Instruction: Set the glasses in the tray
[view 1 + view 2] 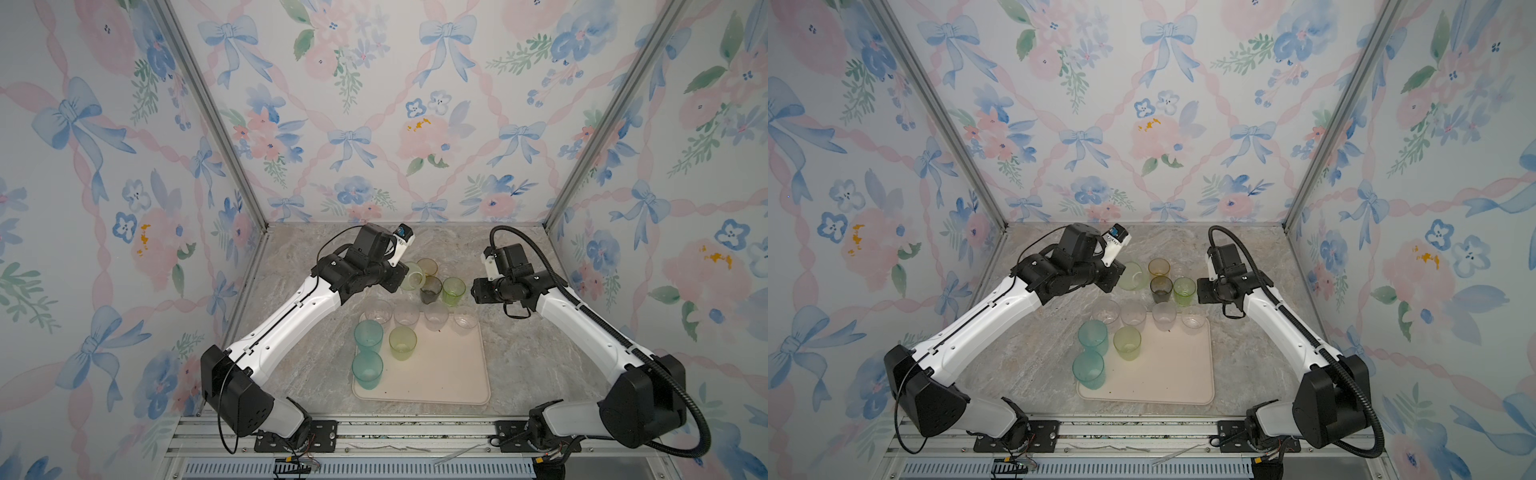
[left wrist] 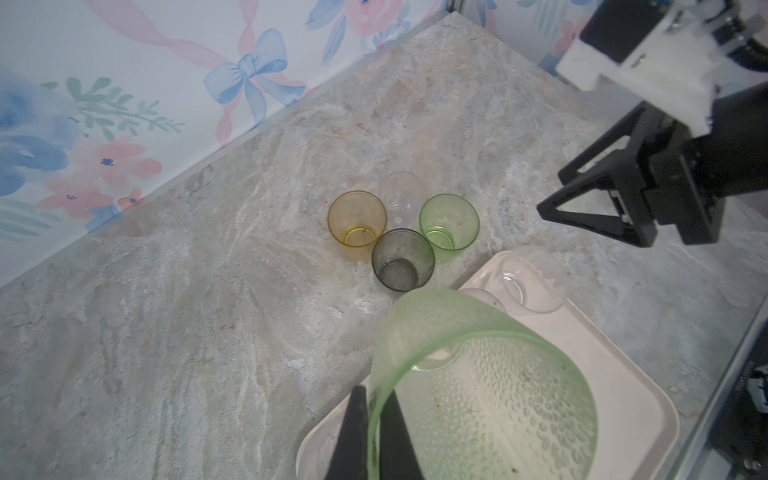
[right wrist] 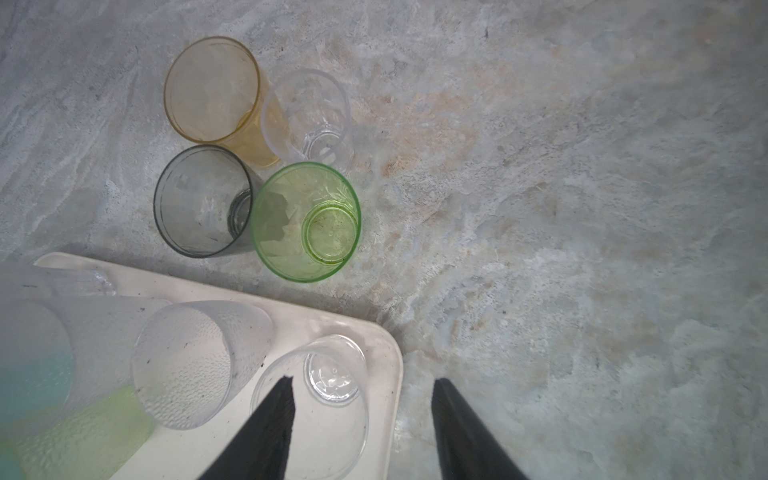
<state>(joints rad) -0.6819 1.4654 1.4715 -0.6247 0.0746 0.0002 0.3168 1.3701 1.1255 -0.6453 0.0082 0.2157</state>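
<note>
My left gripper (image 2: 374, 395) is shut on the rim of a pale green glass (image 2: 478, 374), which it holds tilted above the tray's (image 2: 615, 374) far left corner; in both top views it (image 1: 411, 276) (image 1: 1131, 275) hangs left of the loose group. An amber glass (image 1: 427, 268), a smoky grey one (image 1: 431, 289), a bright green one (image 1: 453, 291) and a clear one (image 3: 307, 116) stand on the table behind the tray (image 1: 449, 365). My right gripper (image 3: 363, 384) is open above a clear glass (image 3: 332, 374) in the tray's far right corner.
In the tray stand two teal glasses (image 1: 368, 336) (image 1: 367, 370), a yellow-green glass (image 1: 402, 343) and clear glasses (image 1: 436, 314) along the far edge. Floral walls close the table on three sides. A metal rail (image 1: 374, 436) runs along the front.
</note>
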